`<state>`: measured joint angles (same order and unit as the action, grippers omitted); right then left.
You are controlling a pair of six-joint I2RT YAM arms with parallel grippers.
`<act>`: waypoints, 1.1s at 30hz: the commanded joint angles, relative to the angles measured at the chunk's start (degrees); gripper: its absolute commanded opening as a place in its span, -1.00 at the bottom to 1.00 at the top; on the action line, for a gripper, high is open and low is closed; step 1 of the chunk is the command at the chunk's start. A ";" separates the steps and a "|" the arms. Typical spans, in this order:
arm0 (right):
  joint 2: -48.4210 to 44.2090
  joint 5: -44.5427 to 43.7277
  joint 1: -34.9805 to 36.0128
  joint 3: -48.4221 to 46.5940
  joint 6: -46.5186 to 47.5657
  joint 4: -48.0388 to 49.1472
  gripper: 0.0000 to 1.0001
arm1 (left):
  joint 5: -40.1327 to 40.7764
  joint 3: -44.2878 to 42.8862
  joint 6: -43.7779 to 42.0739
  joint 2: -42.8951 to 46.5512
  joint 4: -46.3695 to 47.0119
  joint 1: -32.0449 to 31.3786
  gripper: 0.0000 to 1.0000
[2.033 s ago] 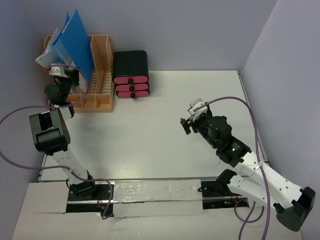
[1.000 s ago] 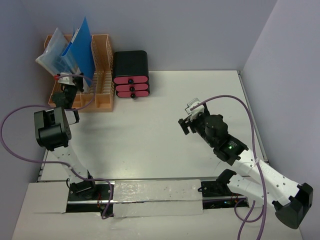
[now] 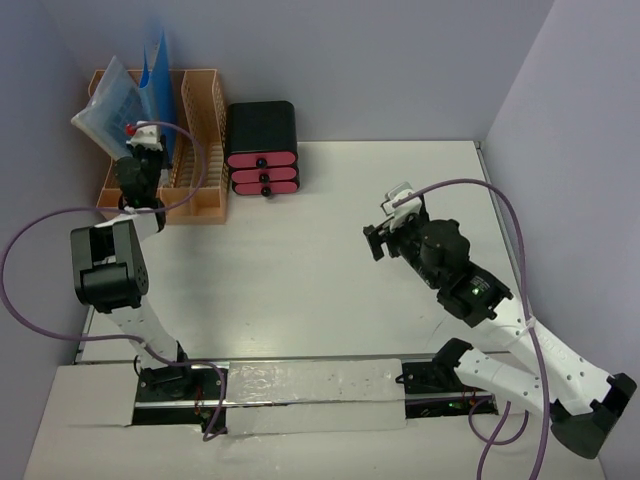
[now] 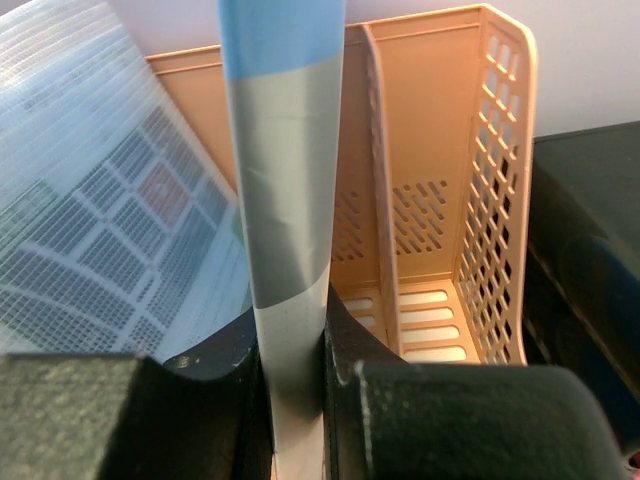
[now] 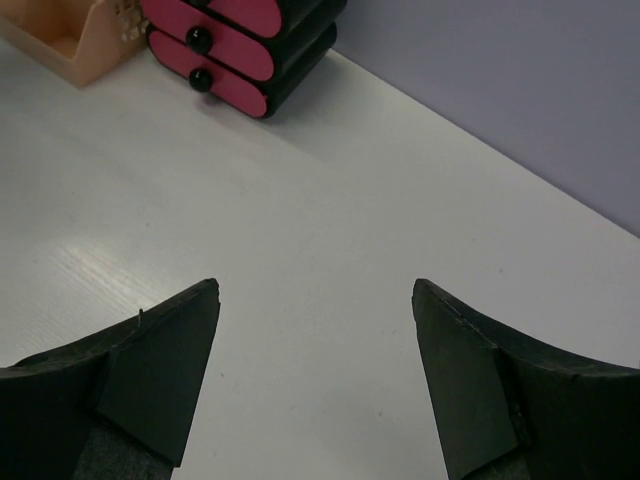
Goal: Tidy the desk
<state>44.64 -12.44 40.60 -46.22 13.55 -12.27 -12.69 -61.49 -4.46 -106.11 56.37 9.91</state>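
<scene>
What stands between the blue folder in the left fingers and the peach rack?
Nothing visible. The folder, clamped by the left fingers, stands edge-on at the rack. A mesh pouch leans close on its left, a divider on its right.

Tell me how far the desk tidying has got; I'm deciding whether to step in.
Done: the white rectangular desk top shows no loose items, and a translucent mesh document pouch leans in the peach plastic file rack. In hand: the left end effector is shut on a flat blue folder, upright at the rack. Left: releasing it; the right end effector hangs open, holding nothing.
</scene>
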 commanded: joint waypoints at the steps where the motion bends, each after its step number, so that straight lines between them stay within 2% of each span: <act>1: 0.92 -1.79 -0.26 -6.16 -2.53 -2.63 0.69 | 2.37 -4.06 -4.58 5.14 1.30 -3.91 -1.00; 4: 0.70 -1.53 -0.33 -7.26 -3.18 -3.04 0.69 | 3.99 -4.95 -5.90 5.95 0.83 -6.12 -1.00; 10: 0.32 -2.94 -0.26 -10.44 -3.67 -7.47 0.69 | 5.26 -6.67 -3.54 5.30 -0.49 -6.70 -1.00; 15: -1.49 -3.31 -0.35 -9.74 -4.48 -8.05 0.69 | 7.70 -6.89 -6.27 5.69 1.72 -7.89 -1.00; 21: -1.90 -3.34 -0.31 -8.50 -4.80 -7.37 0.69 | 8.94 -5.30 -11.30 10.75 5.25 -9.42 -1.00; 33: -0.45 -1.88 -0.26 -9.13 -5.47 -7.95 0.69 | 10.31 -6.79 -10.00 12.21 2.17 -9.45 -0.99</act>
<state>45.08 -14.28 40.60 -53.89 8.58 -20.75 -2.65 -65.19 -15.24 -94.91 56.27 0.82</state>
